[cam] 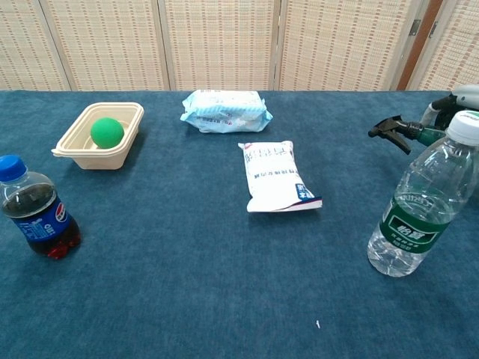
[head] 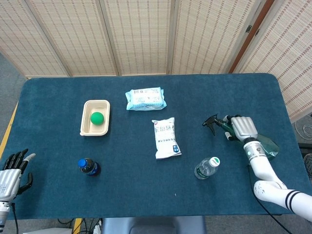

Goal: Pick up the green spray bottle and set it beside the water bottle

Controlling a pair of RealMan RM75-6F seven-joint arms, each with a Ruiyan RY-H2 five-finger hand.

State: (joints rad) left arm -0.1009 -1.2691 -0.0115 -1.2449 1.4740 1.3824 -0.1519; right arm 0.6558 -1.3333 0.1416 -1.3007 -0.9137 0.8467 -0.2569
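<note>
right hand (head: 242, 127) grips green spray bottle (head: 267, 145), tilted for carrying | water bottle (head: 206, 167) near | my left hand (head: 10, 168) idle, fingers apart

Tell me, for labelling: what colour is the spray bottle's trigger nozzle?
Black, clearest in the chest view: spray bottle's nozzle.
</note>
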